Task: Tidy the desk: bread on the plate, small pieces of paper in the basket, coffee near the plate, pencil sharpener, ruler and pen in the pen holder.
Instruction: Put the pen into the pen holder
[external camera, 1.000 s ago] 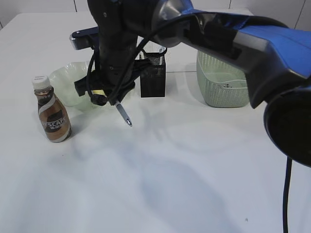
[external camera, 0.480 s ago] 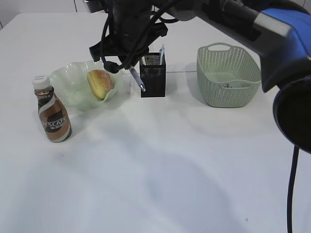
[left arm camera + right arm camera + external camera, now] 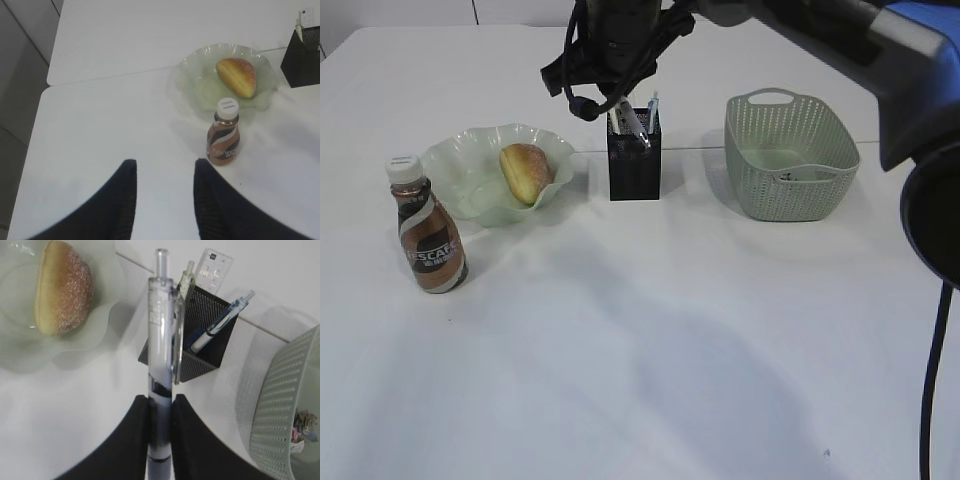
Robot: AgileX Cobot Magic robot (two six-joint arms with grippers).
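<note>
White desk all round, and nearest us the coffee stands beside the plate, bread on it. Left gripper hangs apart, empty. Further back, the right gripper is clamped on the pen, tip over the pen holder. Next, I'd say: line up, lower, release. Basket beyond.

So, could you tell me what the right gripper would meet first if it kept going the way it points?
Most likely the pen holder: the right gripper holds a pen aimed at its rim, though depth is unclear.
</note>
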